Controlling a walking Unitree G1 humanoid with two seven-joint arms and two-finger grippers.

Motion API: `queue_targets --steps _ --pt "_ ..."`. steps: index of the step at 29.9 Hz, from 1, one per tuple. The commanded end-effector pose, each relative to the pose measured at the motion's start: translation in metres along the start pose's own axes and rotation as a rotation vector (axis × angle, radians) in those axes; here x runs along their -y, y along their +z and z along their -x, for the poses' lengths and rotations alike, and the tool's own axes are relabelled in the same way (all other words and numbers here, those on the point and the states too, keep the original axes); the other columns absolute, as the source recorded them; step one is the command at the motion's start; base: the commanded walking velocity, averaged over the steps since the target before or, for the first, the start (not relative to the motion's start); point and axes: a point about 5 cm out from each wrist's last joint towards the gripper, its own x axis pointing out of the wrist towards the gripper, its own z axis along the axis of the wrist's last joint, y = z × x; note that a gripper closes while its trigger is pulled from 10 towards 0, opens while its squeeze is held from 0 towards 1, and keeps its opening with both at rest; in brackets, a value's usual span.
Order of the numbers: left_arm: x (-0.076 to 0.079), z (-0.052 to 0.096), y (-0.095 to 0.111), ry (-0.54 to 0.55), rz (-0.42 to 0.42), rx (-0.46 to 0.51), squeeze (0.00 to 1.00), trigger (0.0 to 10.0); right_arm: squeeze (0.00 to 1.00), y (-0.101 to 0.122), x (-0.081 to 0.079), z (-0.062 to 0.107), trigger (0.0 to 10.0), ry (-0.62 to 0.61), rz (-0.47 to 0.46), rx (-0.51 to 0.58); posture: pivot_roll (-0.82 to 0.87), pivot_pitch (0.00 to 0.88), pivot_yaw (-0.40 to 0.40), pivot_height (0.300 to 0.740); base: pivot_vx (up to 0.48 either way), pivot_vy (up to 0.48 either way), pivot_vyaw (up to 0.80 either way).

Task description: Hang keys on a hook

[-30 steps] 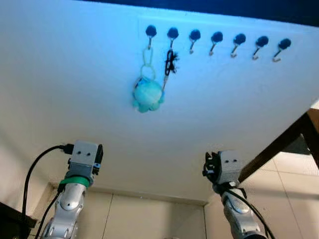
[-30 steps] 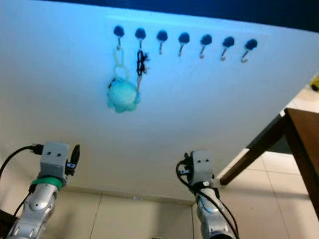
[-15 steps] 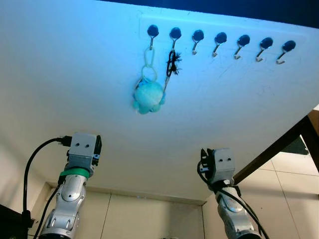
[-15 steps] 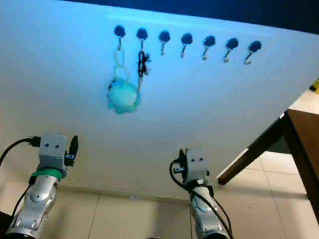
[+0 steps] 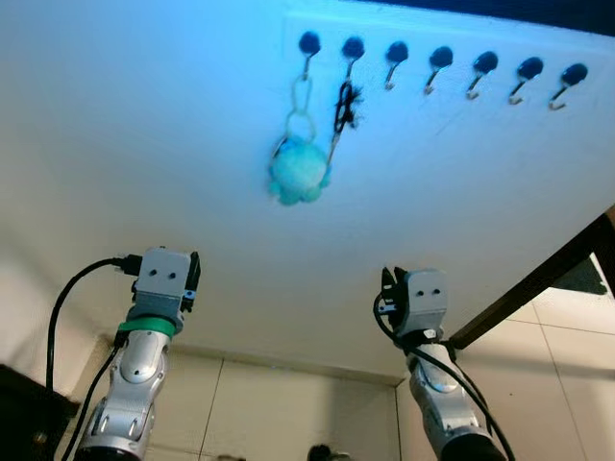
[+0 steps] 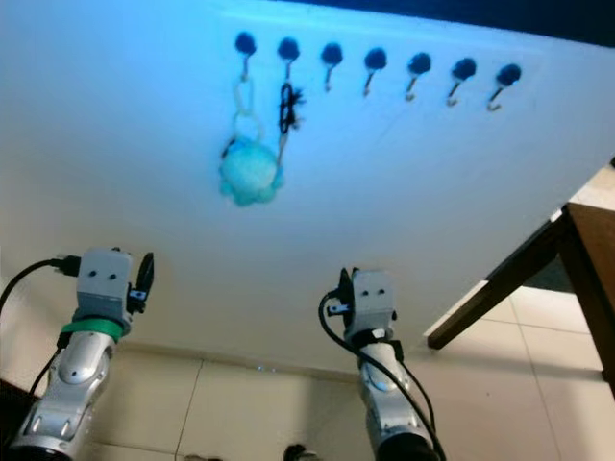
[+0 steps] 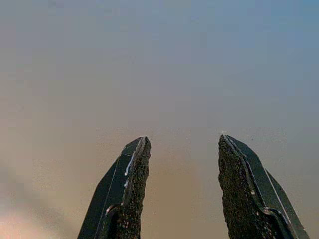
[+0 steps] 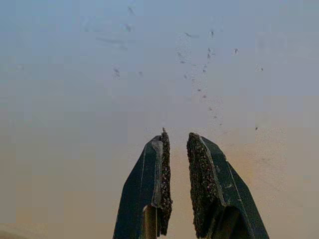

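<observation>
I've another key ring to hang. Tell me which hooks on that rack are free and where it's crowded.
Free: the five hooks right of the black key bunch. Crowded: the two leftmost, holding the teal plush keychain and that bunch, nearly touching. Bare wall lies left and below.

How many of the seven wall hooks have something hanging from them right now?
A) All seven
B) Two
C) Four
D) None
B: the leftmost hook holds a fuzzy teal keychain and the second hook holds a small black item, while the other five hooks, such as the rightmost one, are bare.
</observation>
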Motion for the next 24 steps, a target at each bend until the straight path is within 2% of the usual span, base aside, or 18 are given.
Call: queue_targets --steps 1,8,22,24 --pt "0.002 0.002 -0.002 -0.013 0.001 -0.014 0.0 10.0 0.0 -0.001 0.004 0.001 10.0 -0.02 -0.002 -0.008 0.09 0.0 0.029 0.74 -0.472 0.0 0.0" --pt "0.005 0.0 0.005 -0.015 0.009 0.007 0.0 10.0 0.0 0.003 0.0 -0.003 10.0 -0.018 -0.004 0.002 0.09 0.0 0.029 0.74 -0.472 0.0 0.0" --pt "0.001 0.002 0.006 -0.007 0.006 -0.002 0.0 10.0 0.0 0.004 -0.005 -0.003 10.0 -0.009 -0.003 0.003 0.09 0.01 0.039 0.74 -0.472 0.0 0.0" --pt "0.003 0.0 0.008 -0.019 0.027 -0.008 0.0 10.0 0.0 0.008 -0.004 -0.007 10.0 -0.018 -0.006 0.01 0.1 0.017 0.043 0.74 0.0 0.0 -0.65"
